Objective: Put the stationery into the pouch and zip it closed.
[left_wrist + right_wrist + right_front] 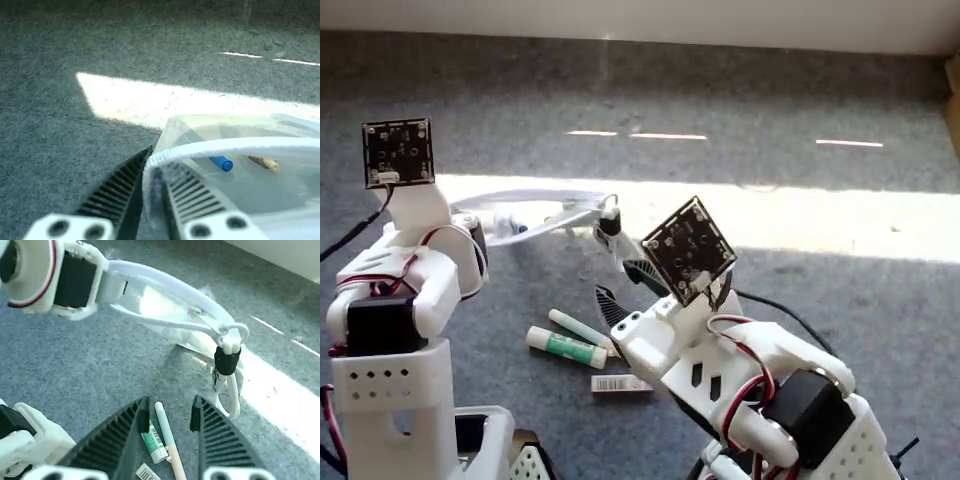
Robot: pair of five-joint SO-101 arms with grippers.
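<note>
Clamping the pouch [240,150] is your left gripper [152,167]; your right gripper [171,402], jaws apart, hangs over the pen [165,430] at the pouch's 5 o'clock.

Pen [580,328] & glue stick [565,346] side by side, in front of pouch [535,215]; items [221,163] inside it.

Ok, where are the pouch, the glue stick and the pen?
pouch [550,208]: high view, clear wall.
glue stick [563,347]: high view, green label.
pen [165,427]: right wrist view, pale barrel.
</note>
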